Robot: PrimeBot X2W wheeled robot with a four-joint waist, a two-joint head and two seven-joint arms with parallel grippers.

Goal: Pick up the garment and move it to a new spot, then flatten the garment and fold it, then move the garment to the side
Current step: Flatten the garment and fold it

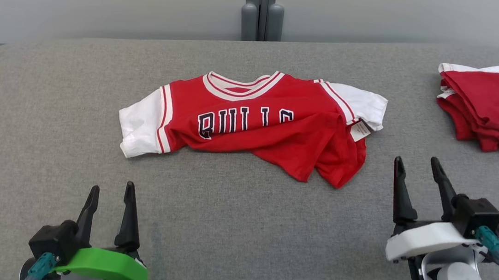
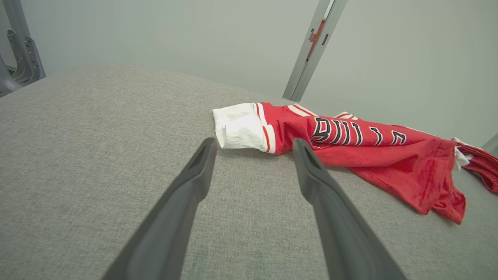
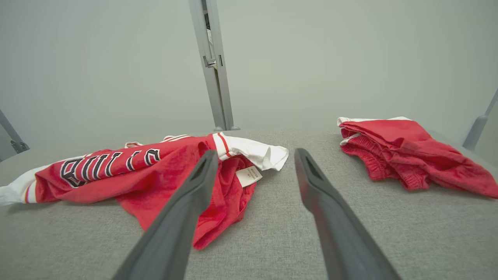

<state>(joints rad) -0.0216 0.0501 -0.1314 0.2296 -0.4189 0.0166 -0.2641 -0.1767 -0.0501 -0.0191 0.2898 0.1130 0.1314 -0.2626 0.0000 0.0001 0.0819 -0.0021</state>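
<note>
Lying rumpled on the table (image 1: 25,112), the jersey (image 1: 260,127); left tool (image 1: 112,186) and right tool (image 1: 416,159) agape, empty.

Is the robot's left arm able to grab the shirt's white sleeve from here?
Probably yes: the left jaws stand open, pointing at the white sleeve, with just bare grey table between them.

The left gripper (image 1: 112,186) has dark fingers (image 1: 129,220) and a green bracket (image 1: 101,266). The right gripper (image 1: 416,159) has a white bracket (image 1: 424,239) and a teal plug (image 1: 489,239).
</note>
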